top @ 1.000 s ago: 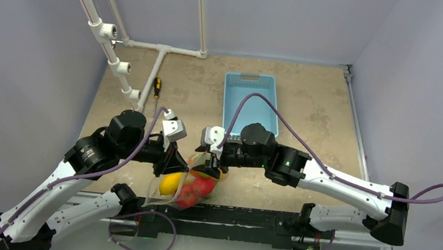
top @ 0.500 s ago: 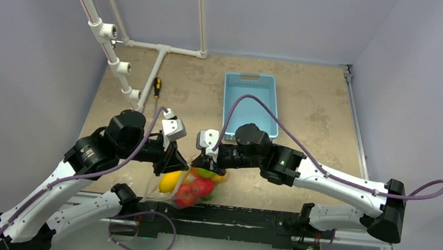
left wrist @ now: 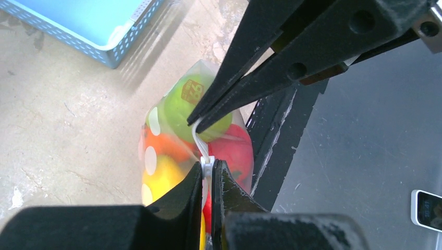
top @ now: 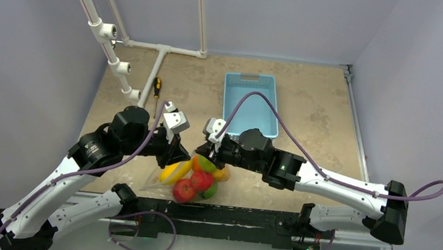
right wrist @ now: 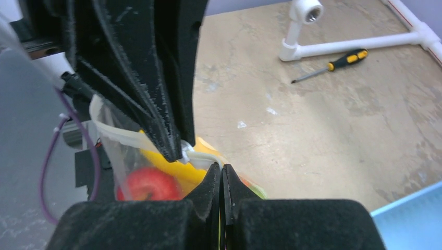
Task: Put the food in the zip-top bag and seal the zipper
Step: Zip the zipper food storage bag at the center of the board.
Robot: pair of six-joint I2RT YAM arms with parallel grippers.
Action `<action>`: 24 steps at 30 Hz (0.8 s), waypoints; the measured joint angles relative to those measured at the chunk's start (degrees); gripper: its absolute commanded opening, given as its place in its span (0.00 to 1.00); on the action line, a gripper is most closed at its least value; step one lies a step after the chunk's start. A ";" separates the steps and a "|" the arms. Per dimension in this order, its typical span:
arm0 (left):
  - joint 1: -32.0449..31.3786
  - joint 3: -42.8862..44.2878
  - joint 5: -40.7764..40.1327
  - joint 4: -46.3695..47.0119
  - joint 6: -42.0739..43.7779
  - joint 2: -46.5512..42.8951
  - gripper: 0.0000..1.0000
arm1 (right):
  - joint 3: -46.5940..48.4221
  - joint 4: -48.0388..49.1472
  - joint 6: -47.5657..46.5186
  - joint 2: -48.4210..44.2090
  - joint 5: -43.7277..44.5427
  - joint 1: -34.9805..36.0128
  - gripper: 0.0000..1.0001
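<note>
From above, sealing looks to be the step in hand: the food (top: 192, 183) is sitting inside the zip-top bag (top: 153, 184) at the near edge of the table (top: 306, 115), both arms bending inward over its mouth. In the left wrist view the left gripper (left wrist: 208, 167) is pinching the zipper (left wrist: 199, 141) — the right gripper (left wrist: 194, 123) is nipping the same strip just beyond. In the right wrist view its jaws are showing no gap. Next, one pinch is likely needing to slide along while the other anchors.

The beige, speckled tabletop (top: 317, 122) carries a light-blue basket (top: 254, 113) toward its far edge, a screwdriver (top: 157, 86) nearer the far-left corner beside a white pipe frame (top: 164, 49), and the zip-top bag (top: 192, 183) at its near edge (resting or lifted, unclear).
</note>
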 measured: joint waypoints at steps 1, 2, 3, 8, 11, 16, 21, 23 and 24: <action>0.02 0.13 -0.37 -0.02 0.00 0.26 0.00 | -0.52 0.81 0.79 0.00 1.66 0.09 0.00; 0.02 0.28 -0.70 -0.09 0.00 0.52 0.00 | -0.87 1.29 1.31 0.00 2.95 0.11 0.00; 0.02 0.39 -1.05 -0.11 0.00 0.72 0.00 | -1.29 2.01 1.86 0.00 4.37 0.15 0.00; 0.04 1.29 -2.10 -0.92 0.00 1.09 0.00 | -2.25 3.87 5.01 0.11 11.82 0.26 0.00; 0.07 2.01 -2.47 -1.73 -0.02 1.09 0.00 | -2.25 4.35 7.04 0.57 16.44 0.15 0.00; 0.07 2.97 -3.28 -3.54 -0.13 1.07 0.00 | -2.27 4.52 10.54 1.16 21.94 -0.74 0.00; 0.07 4.15 -4.55 -5.88 -0.92 0.52 0.00 | -2.27 4.37 14.82 1.14 26.36 -3.08 0.00; 0.07 4.83 -5.16 -6.93 -1.66 0.11 0.00 | -2.27 4.26 16.39 1.14 27.78 -4.02 0.00; 0.07 5.27 -5.55 -7.52 -1.97 -0.09 0.00 | -2.27 4.20 17.25 1.14 28.39 -4.50 0.00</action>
